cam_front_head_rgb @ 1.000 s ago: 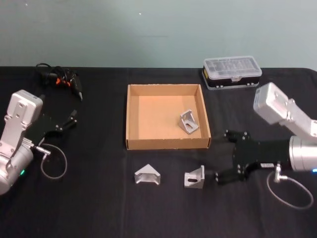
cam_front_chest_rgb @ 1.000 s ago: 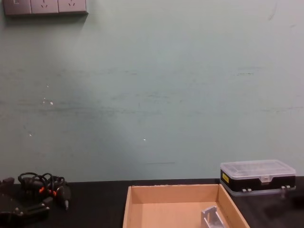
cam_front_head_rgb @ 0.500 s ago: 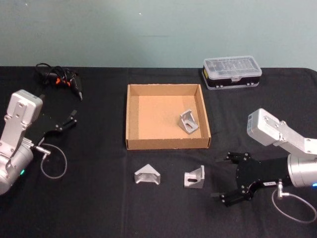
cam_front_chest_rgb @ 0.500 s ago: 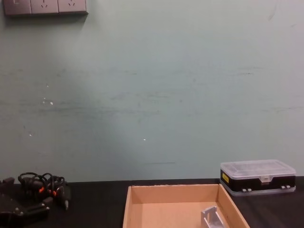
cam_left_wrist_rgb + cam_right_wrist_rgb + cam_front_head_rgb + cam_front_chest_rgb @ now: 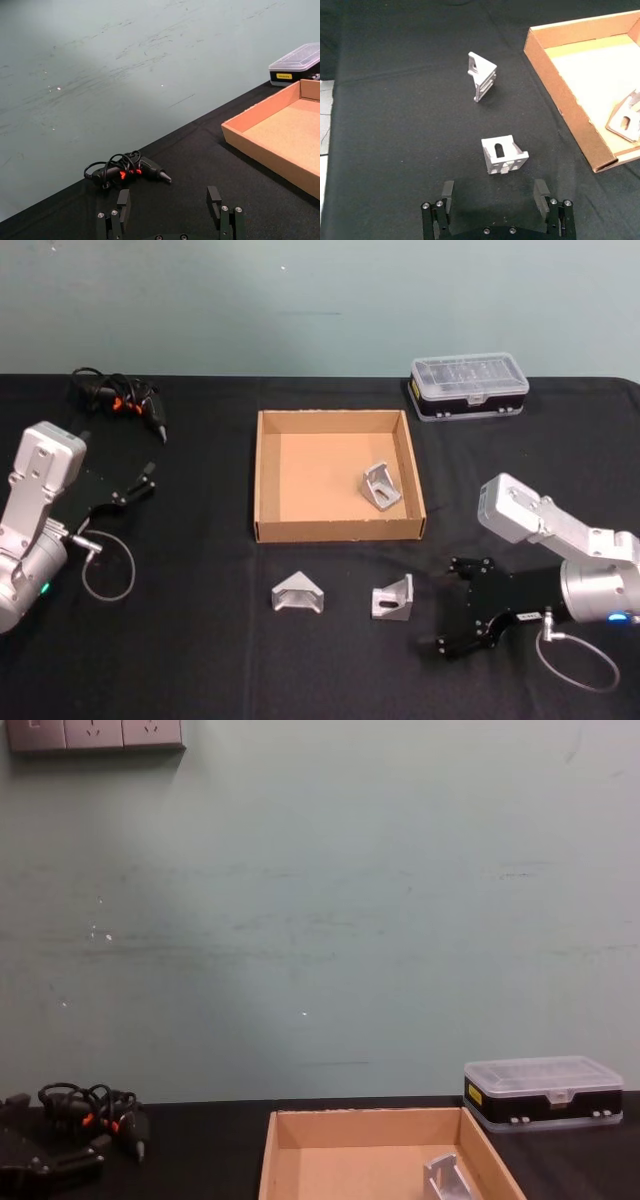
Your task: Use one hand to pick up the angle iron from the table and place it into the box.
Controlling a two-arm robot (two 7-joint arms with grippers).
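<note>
the right gripper (image 5: 447,605) sits low over the table (image 5: 200,660), towards the front on the right side. its two black fingers (image 5: 540,191) are spread wide apart and hold nothing. seen from its own wrist camera, the near angle iron (image 5: 504,155) stands just ahead of the open gap, roughly centred between the two fingers, and neither finger touches it.

that bracket rests on the bare table outside the box (image 5: 338,531), just in front of the box's right front corner. a second angle iron (image 5: 297,593) lies on the table a little further to the left, also in front of the box, apart from the first one. a third angle iron (image 5: 381,486) already lies inside the box, close to its right wall.

over at the far left of the table, the left gripper (image 5: 135,485) is parked with its fingers apart too, gripping nothing. a black corded tool (image 5: 120,398) lies beyond it near the back edge. a black case with a clear lid (image 5: 468,386) sits behind the box's right rear corner.
</note>
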